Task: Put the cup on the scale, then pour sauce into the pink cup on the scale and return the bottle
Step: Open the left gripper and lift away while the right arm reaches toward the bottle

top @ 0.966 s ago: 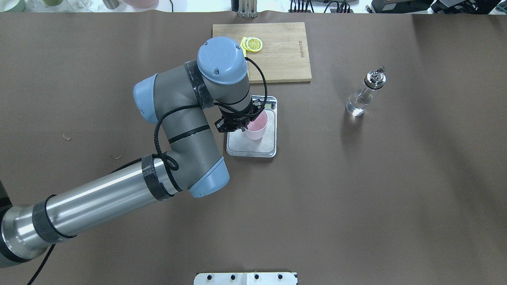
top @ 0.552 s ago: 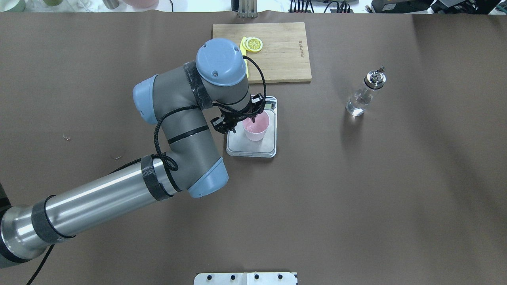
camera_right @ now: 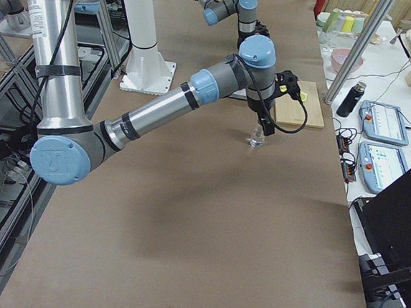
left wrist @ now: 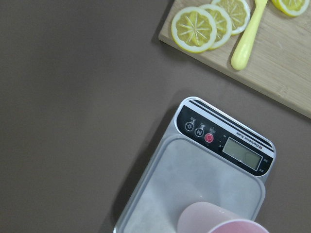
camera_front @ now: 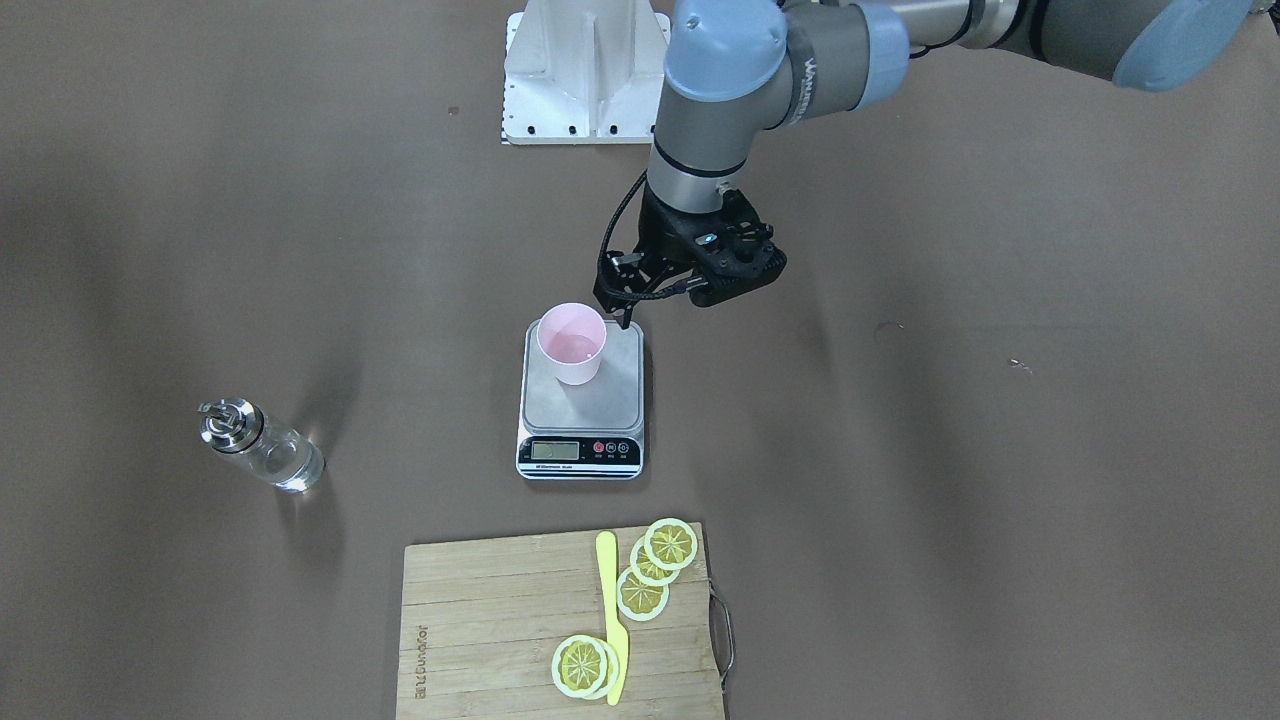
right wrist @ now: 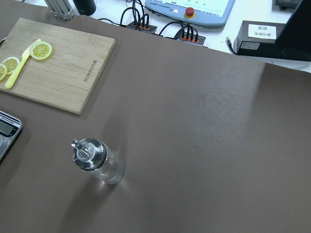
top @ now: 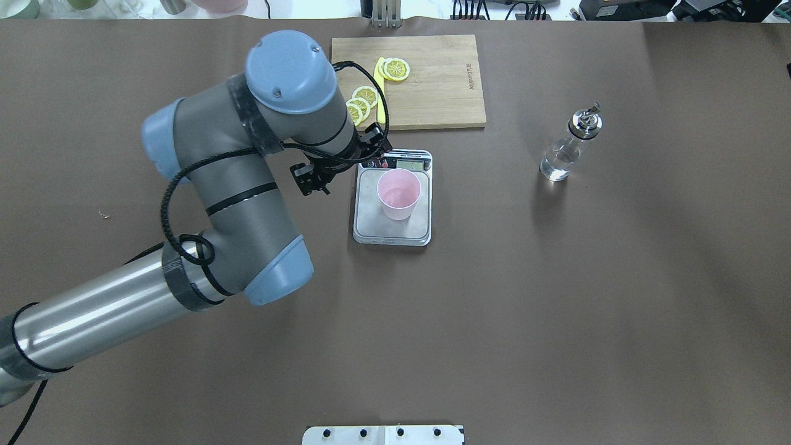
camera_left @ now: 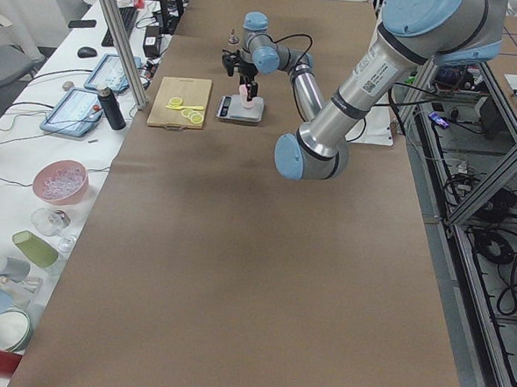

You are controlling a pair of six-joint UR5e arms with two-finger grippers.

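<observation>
The pale pink cup [camera_front: 571,345] stands upright on the grey platform of the scale [camera_front: 612,392], toward the robot's end of it. It also shows in the overhead view [top: 399,194]. My left gripper [camera_front: 615,308] is open and empty, raised beside the scale on the robot's left, apart from the cup. The clear glass bottle [top: 565,151] with its metal cap holds clear sauce and stands alone far to the robot's right. My right gripper [camera_right: 264,123] shows only in the exterior right view, and it is open. Its wrist view looks down on the bottle [right wrist: 99,162].
A wooden cutting board [top: 432,93] with lemon slices and a yellow knife lies just beyond the scale. The robot's white base plate [camera_front: 585,80] is at the near table edge. Brown table surface lies between the scale and the bottle.
My left gripper has let go of the cup and drawn back to the robot's left and up. The cup stays on the scale. The bottle has not moved.
</observation>
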